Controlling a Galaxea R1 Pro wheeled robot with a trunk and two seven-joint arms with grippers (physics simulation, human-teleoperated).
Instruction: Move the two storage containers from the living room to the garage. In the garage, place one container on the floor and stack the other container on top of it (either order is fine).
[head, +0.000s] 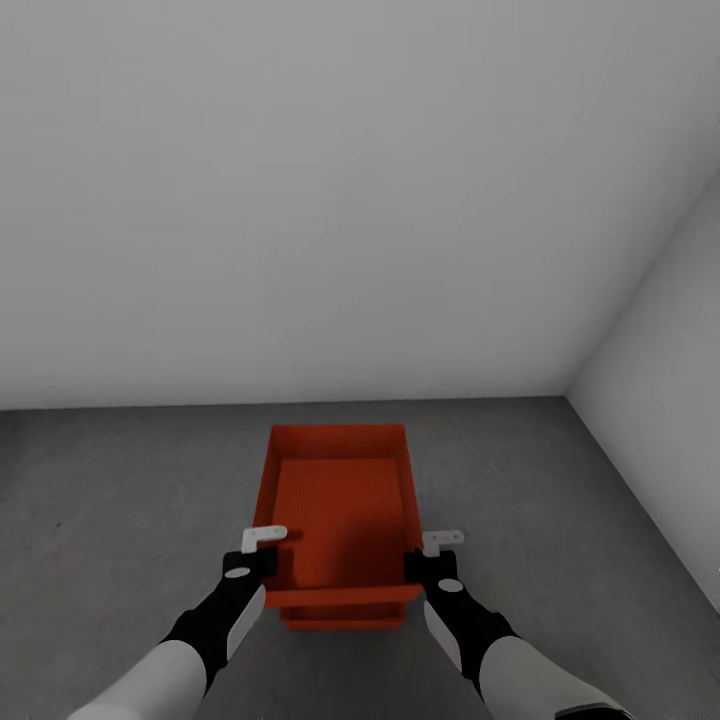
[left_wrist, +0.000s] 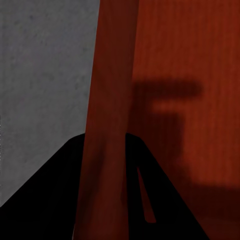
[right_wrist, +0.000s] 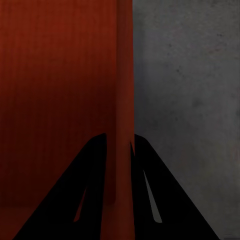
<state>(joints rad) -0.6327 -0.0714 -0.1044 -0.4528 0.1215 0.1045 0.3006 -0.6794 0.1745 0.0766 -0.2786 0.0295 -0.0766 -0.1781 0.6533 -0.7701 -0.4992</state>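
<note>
Both grippers (head: 262, 549) (head: 428, 553) clamp the upper container's (head: 338, 500) walls, hiding most of the lower one (head: 340, 620).

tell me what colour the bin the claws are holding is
Orange-red, plain with no pattern; the storage container shows best in the head view.

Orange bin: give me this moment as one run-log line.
place: grey floor by wall | orange bin: held | left gripper: shut on left wall | right gripper: shut on right wall
</note>
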